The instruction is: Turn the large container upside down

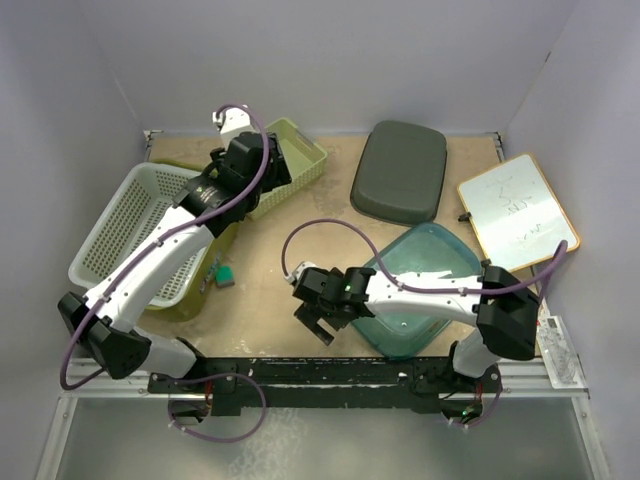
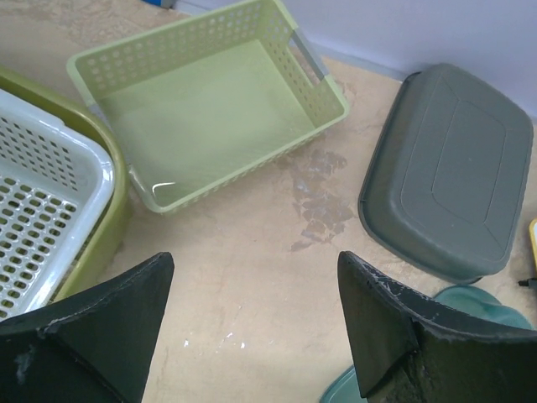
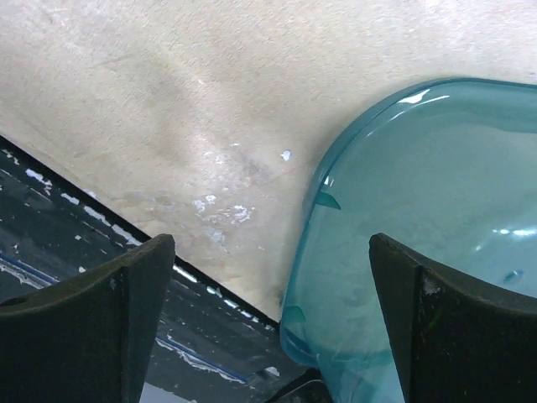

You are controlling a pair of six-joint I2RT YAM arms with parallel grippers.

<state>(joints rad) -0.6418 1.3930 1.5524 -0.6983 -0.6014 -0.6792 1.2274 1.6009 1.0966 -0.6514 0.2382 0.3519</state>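
Teal container (image 1: 440, 243), upright, right hand (image 1: 322, 326) beside rim

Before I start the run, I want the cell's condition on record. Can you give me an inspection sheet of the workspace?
Surface: beige table, worn patches and white flecks.
Job's things: teal tub, open side up, at the right front.
Clutter: grey tub upside down at the back; green basket; white basket sitting in an olive tub; whiteboard; small green block.
Grippers: left gripper open raised near the green basket; right gripper open beside the teal tub's rim, holding nothing.
Cables: purple cables, one looping off each arm.
Surroundings: pale walls on three sides.
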